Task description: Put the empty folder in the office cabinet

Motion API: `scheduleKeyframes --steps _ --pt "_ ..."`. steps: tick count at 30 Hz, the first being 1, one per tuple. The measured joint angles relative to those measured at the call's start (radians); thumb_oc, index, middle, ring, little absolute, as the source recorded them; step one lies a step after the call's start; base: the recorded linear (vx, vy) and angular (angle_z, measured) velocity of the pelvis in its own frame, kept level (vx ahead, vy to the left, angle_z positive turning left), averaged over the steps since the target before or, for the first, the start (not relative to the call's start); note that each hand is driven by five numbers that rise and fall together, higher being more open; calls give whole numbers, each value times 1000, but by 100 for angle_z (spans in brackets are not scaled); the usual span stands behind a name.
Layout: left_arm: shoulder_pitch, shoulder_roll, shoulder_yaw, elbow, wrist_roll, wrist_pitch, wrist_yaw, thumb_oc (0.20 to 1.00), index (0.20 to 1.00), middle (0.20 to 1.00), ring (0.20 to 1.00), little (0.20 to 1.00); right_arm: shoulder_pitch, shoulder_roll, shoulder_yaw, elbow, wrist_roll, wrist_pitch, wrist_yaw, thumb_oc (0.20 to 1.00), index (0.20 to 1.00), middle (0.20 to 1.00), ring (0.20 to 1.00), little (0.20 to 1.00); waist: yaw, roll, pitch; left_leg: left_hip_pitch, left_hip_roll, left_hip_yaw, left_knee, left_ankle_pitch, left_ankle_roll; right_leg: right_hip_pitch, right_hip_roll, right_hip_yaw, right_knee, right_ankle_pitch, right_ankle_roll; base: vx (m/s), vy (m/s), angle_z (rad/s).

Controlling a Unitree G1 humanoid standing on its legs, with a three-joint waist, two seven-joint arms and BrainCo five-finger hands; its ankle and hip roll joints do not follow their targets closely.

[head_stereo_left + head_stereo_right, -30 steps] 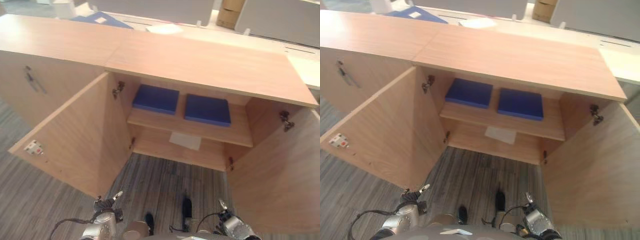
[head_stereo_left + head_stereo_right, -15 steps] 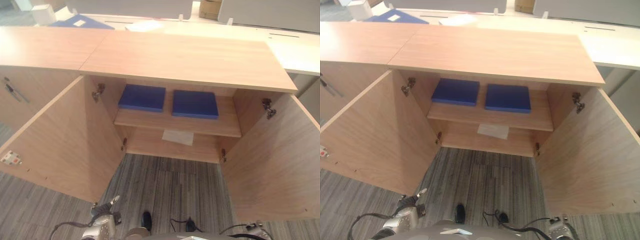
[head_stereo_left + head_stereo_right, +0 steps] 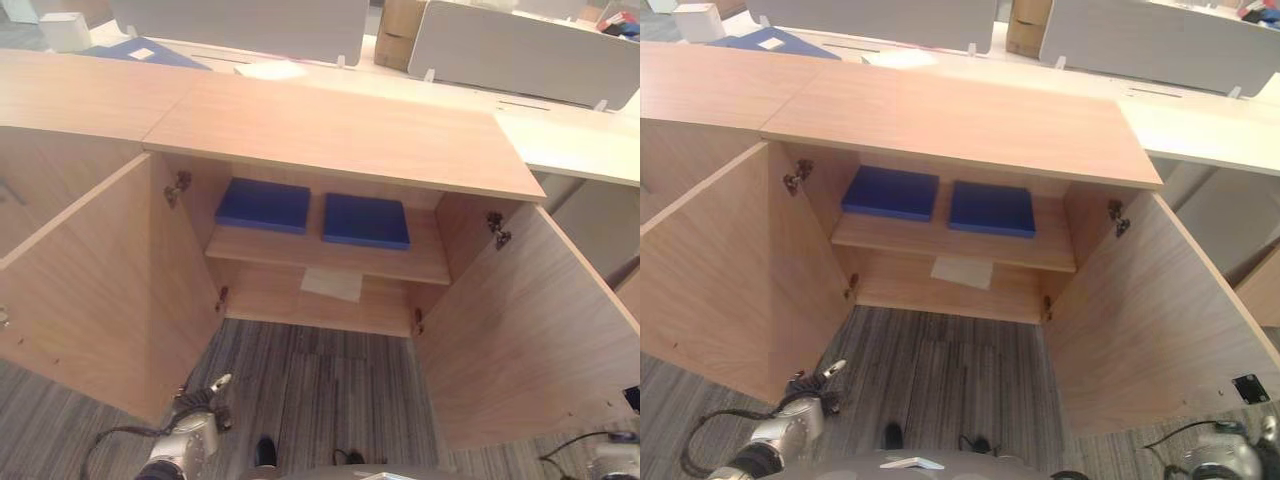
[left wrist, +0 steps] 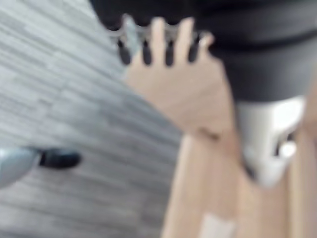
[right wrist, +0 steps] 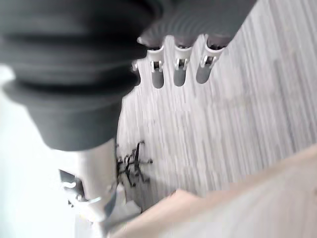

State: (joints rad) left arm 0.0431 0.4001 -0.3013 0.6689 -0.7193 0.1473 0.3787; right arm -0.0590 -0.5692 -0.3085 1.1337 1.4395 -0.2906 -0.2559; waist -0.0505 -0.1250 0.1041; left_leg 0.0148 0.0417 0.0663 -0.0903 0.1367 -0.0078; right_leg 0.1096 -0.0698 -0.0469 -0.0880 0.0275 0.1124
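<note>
Folders (image 3: 262, 205), two, lie on cabinet (image 3: 340, 135) shelf; both hands (image 5: 181, 69) relaxed, empty.

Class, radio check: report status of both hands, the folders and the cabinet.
Left hand open, empty. Right hand open, empty. Two blue folders flat on cabinet shelf. Both doors open.

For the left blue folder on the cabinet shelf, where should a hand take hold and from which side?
Probably its front edge, coming from the open front. The left folder lies flat on the shelf, with the cabinet top close above, so a grasp from above looks blocked. The right folder lies apart beside it. Both hands, left hand and right hand, hang open.
</note>
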Motion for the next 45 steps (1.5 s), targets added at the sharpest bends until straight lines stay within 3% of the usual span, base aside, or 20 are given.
scheduleKeyframes --steps 2,4,5,8,10,11,14,15,16,17,19,20,21,23,24,25,27,38,41,45 --pt "0 0 0 0 0 0 0 1000 1000 1000 1000 1000 0 0 0 0 0 0 0 1000 1000 1000 1000 1000 0 0 0 0 0 0 0 0 0 0 0 0 0 0 0 6 -2 -2" --pt "79 26 75 -9 36 19 -42 1000 1000 1000 1000 1000 35 -19 -4 -265 122 12 163 1000 1000 1000 1000 1000 -28 9 7 5 1 3 0 1 0 1 2 0 -5 1 1 34 -1 -9" --pt "79 26 75 -9 36 19 -42 1000 1000 1000 1000 1000 35 -19 -4 -265 122 12 163 1000 1000 1000 1000 1000 -28 9 7 5 1 3 0 1 0 1 2 0 -5 1 1 39 5 -19" --pt "69 -41 101 79 76 16 -81 1000 1000 1000 1000 1000 47 -13 8 -317 154 73 347 1000 1000 1000 1000 1000 -47 35 11 8 -1 8 0 0 0 7 -2 6 -5 5 2 21 11 -19" --pt "60 -67 97 115 93 -2 -87 1000 1000 1000 1000 1000 25 -5 16 -316 154 78 380 1000 1000 1000 1000 1000 -48 40 12 6 -1 2 0 0 0 -3 -1 8 -4 5 3 6 9 -25" --pt "52 -91 64 125 107 -7 -99 1000 1000 1000 1000 1000 20 7 52 -319 154 144 478 1000 1000 1000 1000 1000 -49 45 13 -10 6 -9 0 0 0 -24 10 13 -1 5 3 6 9 -22" --pt "31 -114 58 126 116 -26 -113 1000 1000 1000 1000 1000 52 42 104 -427 157 247 537 1000 1000 1000 1000 1000 -49 38 14 -47 10 -50 0 -14 -21 -66 23 6 -4 4 1 4 9 -14" --pt "25 -109 60 126 117 -29 -116 1000 1000 1000 1000 1000 56 69 143 -488 167 312 562 1000 1000 1000 1000 1000 -47 10 16 -48 -10 -44 49 -21 -16 -87 -16 -20 -5 38 -29 -1 7 -31" --pt "26 -112 60 127 117 -30 -116 1000 1000 1000 1000 1000 59 96 189 -553 188 367 585 1000 1000 1000 1000 1000 -47 6 21 -66 -23 -35 168 -77 -2 -82 -24 -17 -4 59 -34 -4 5 -48" --pt "31 -127 61 125 117 -34 -115 1000 1000 1000 1000 1000 79 139 229 -645 196 402 601 1000 1000 1000 1000 1000 -46 28 22 -77 -21 -33 246 -138 10 -73 -10 -14 2 59 -31 -3 1 -44" --pt "30 -156 62 94 118 -48 -109 1000 1000 1000 1000 1000 154 247 289 -780 225 465 619 1000 1000 1000 1000 1000 -34 62 19 -80 0 -85 197 -145 8 -95 25 6 52 22 1 -4 2 15" --pt "26 -152 52 60 118 -54 -107 1000 1000 1000 1000 1000 161 280 379 -804 227 580 645 1000 1000 1000 1000 1000 -36 51 11 -94 -3 -108 144 -140 -1 -118 38 7 139 -13 -29 -8 6 84" --pt "6 -142 46 46 118 -58 -105 1000 1000 1000 1000 1000 172 325 399 -819 226 605 656 1000 1000 1000 1000 1000 -35 2 -6 -106 -40 -92 165 -120 3 -112 1 -3 89 -29 -76 -7 8 93" --pt "-2 -160 25 52 115 -43 -86 1000 1000 1000 1000 1000 167 334 528 -860 200 697 682 1000 1000 1000 1000 1000 -10 8 -13 -115 -35 -58 278 -152 8 -97 3 -19 34 -21 -59 -13 21 41" --pt "6 -174 24 54 114 -40 -78 1000 1000 1000 1000 1000 160 338 640 -867 167 786 700 1000 1000 1000 1000 1000 0 46 -12 -49 -24 -48 216 -176 3 -78 21 -22 21 3 -37 -19 30 48" --pt "0 -174 22 45 114 -40 -66 1000 1000 1000 1000 1000 169 381 716 -846 139 823 705 1000 1000 1000 1000 1000 0 47 -7 7 -34 -52 108 -140 2 -69 15 -27 20 44 -44 -20 35 54" --pt "20 -168 10 18 113 -43 -48 1000 1000 1000 1000 1000 193 407 813 -824 103 891 705 1000 1000 1000 1000 1000 26 65 -5 46 -39 -49 19 -92 4 -72 12 -23 16 48 -39 -17 36 20" --pt "41 -145 18 19 58 -44 6 1000 1000 1000 1000 1000 250 389 694 -519 91 813 636 1000 1000 1000 1000 1000 -1 48 -4 27 -58 -43 2 -88 7 -92 -12 8 3 58 -24 -2 12 -6" --pt "40 -145 26 19 24 -48 48 1000 1000 1000 1000 1000 229 412 620 -424 70 771 611 1000 1000 1000 1000 1000 6 46 -7 28 -47 -46 2 -88 6 -88 -1 5 2 58 -25 5 -9 1" --pt "39 -143 91 94 -14 -88 90 1000 1000 1000 1000 1000 121 405 433 -111 64 701 597 1000 1000 1000 1000 1000 25 51 -10 30 -44 -57 3 -88 6 -79 2 -4 2 60 -27 11 -13 6"
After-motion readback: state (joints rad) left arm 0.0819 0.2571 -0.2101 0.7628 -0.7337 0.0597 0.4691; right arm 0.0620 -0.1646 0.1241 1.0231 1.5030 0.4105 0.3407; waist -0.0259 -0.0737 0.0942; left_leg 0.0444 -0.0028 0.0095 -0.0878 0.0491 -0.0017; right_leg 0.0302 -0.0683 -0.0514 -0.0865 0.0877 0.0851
